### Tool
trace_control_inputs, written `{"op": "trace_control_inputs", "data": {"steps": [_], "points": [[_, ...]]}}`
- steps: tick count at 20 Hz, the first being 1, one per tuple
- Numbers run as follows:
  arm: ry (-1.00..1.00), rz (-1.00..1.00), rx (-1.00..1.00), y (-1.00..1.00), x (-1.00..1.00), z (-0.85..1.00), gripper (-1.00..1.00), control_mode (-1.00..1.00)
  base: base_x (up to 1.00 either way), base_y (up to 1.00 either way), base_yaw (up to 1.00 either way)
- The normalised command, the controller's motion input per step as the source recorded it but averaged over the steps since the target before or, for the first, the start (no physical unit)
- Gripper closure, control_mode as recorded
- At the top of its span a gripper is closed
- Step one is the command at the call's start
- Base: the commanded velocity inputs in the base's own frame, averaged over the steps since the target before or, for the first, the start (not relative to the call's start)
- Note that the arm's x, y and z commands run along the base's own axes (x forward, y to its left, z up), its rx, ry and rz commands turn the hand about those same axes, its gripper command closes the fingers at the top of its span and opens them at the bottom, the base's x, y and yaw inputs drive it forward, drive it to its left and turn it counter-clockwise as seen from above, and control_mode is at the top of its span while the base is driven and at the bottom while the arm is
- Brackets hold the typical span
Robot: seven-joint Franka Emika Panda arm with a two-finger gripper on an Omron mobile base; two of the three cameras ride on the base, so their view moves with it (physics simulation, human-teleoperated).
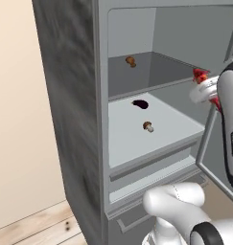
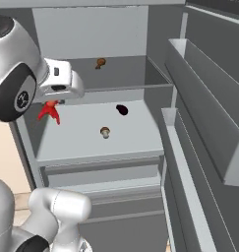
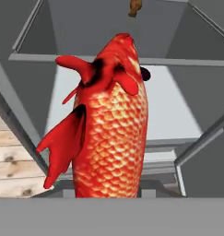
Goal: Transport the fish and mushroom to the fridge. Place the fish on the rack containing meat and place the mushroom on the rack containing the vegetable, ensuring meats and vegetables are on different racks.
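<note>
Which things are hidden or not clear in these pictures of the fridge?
- Hand fingers: partly covered by the fish in the hand view and by the white wrist in both base views, so their grip can only partly be seen.
- Vegetable: in the hand view mostly behind the fish.
- Meat: cut by the hand view's top edge; too small for detail elsewhere.
- Mushroom: too small for detail.

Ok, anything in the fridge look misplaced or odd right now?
Nothing stands out. The mushroom sits on the white rack near the eggplant, the meat on the darker rack above, and the fish is in the gripper.
</note>
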Motion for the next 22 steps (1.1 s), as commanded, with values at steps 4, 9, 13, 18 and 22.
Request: {"op": "trace_control_inputs", "data": {"steps": [4, 9, 13, 18, 22], "points": [[-0.33, 0.00, 0.08, 0.00, 0.49, 0.09, 1.00, -1.00, 0.00, 0.00, 0.00], [0.06, 0.03, 0.02, 0.01, 0.97, 0.07, 1.00, -1.00, 0.00, 0.00, 0.00], [0.06, 0.05, 0.00, -0.03, 1.00, -0.01, 1.00, -1.00, 0.00, 0.00, 0.00], [0.00, 0.06, 0.00, -0.13, 1.00, -0.15, 1.00, -1.00, 0.00, 0.00, 0.00], [0.00, 0.05, 0.00, -0.12, 1.00, -0.34, 1.00, -1.00, 0.00, 0.00, 0.00]]}}
